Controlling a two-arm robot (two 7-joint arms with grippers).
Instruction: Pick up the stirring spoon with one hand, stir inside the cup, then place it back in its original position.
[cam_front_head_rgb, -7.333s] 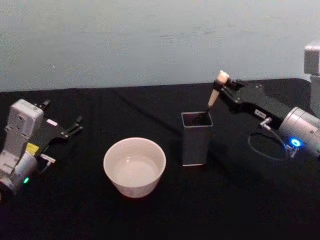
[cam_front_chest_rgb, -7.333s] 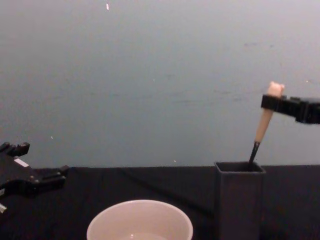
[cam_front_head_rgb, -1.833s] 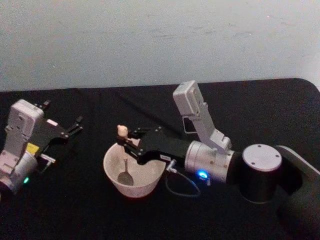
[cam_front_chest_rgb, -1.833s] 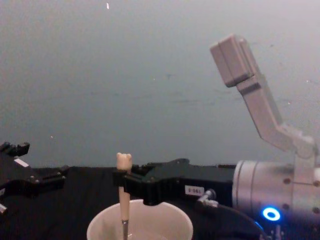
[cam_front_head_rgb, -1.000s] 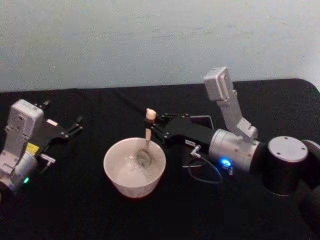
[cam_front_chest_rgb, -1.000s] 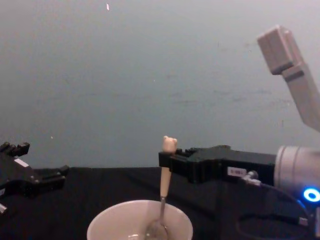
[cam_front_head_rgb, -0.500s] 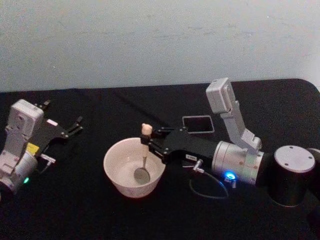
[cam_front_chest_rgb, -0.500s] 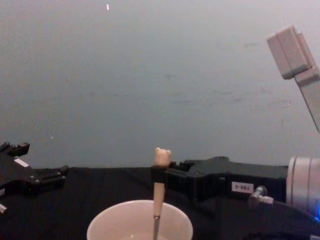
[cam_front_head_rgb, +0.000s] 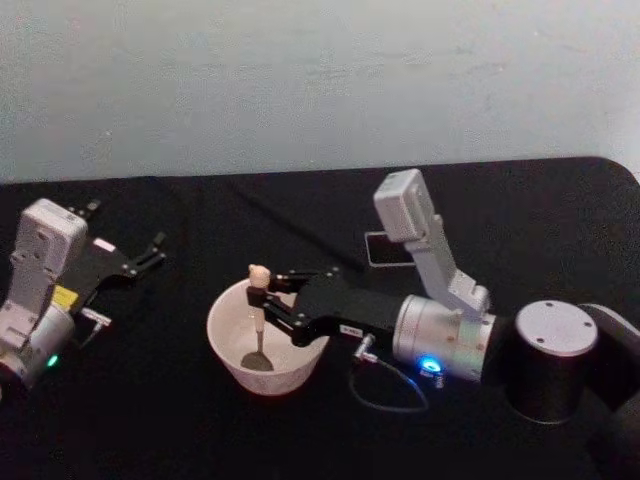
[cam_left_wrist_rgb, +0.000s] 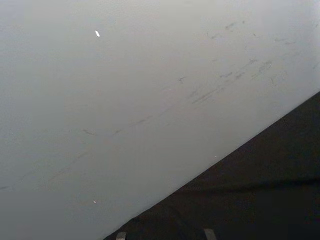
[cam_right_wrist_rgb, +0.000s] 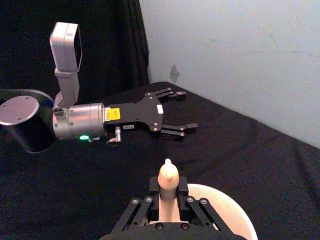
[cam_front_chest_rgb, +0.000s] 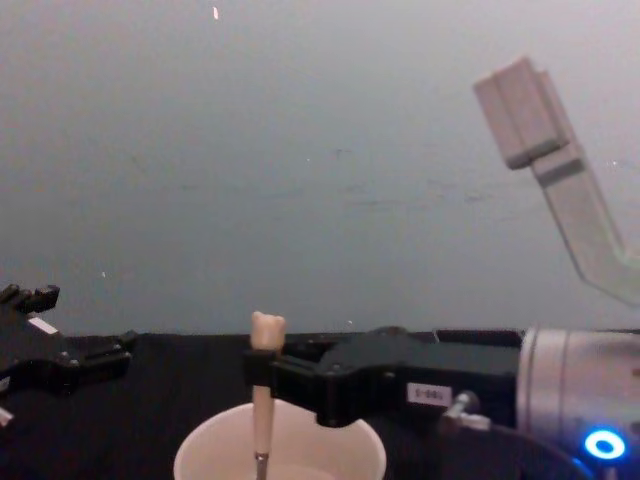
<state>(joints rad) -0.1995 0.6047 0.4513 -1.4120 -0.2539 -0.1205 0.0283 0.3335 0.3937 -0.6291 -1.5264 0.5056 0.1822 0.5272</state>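
The stirring spoon (cam_front_head_rgb: 257, 318) stood nearly upright in the cup (cam_front_head_rgb: 228, 358), metal bowl down near the floor. Half a second earlier it had been at the cup's right side; it had since swept toward the side facing the left pincer (cam_front_head_rgb: 150, 250). The right pincer (cam_front_head_rgb: 263, 303) stayed clenched on the beige handle just beneath the bear head, the shaft hanging below it. The holder box (cam_front_head_rgb: 378, 252) sat behind that arm. The left pincer hovered open, well apart above the bench (cam_front_head_rgb: 180, 420).

The right hand (cam_front_head_rgb: 262, 298) grips the spoon (cam_front_head_rgb: 258, 322) by its beige handle, holding it upright with its bowl down inside the cup (cam_front_head_rgb: 226, 345). The left hand (cam_front_head_rgb: 148, 252) hovers well apart above the black bench's (cam_front_head_rgb: 150, 420) left side, fingers spread.
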